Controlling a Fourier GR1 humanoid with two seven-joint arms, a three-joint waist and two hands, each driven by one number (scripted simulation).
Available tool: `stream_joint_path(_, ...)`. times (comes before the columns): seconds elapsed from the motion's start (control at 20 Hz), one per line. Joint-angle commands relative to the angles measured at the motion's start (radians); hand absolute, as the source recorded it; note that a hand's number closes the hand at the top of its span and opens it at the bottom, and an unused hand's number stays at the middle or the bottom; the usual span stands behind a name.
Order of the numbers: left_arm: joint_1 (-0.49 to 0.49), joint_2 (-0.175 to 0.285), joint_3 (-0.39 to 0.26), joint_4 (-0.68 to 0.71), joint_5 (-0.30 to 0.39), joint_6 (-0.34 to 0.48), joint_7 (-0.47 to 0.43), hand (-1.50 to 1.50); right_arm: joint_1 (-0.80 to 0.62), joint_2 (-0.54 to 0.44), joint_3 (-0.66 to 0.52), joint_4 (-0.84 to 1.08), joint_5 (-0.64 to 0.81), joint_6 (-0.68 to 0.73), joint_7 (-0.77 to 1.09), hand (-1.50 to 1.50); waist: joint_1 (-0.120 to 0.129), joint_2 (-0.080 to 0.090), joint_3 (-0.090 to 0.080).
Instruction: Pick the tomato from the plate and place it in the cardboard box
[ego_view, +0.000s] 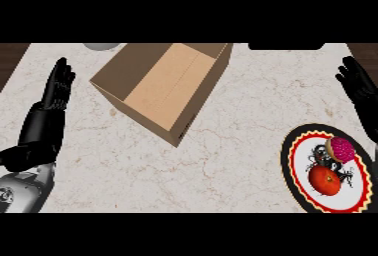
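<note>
I see the tomato (325, 179) lying on the patterned plate (288, 160), well to the lower right of the cardboard box (170, 85), with a pink round item (342, 149) touching its upper edge on the same plate. The box lies open on the marble counter (221, 165), its inside bare. My left hand (55, 95) rests left of the box, fingers straight and apart from any object. My right hand (360, 87) shows right of the box, above the plate, fingers straight, holding nothing. A white round object (102, 46) peeks in just beside the box's upper left corner.
</note>
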Motion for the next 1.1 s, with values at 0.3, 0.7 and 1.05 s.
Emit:
stream_joint_path(0.3,0.06,-0.017,-0.082,0.063,0.036,-0.096,0.062,0.0,0.039,0.14,-0.259,-0.097,0.056,-0.548,-0.08,-1.5,-0.2,-0.142,0.006)
stream_joint_path(0.7,0.058,-0.028,-0.162,0.029,0.056,-0.183,0.098,0.0,0.486,0.084,0.105,0.166,0.685,-0.862,0.23,-1.5,-0.067,-0.029,-0.018)
stream_joint_path(1.05,0.057,-0.028,-0.171,0.044,0.054,-0.209,0.098,0.0,0.558,0.098,0.177,0.049,0.908,-0.867,0.522,-1.5,-0.044,-0.029,-0.024)
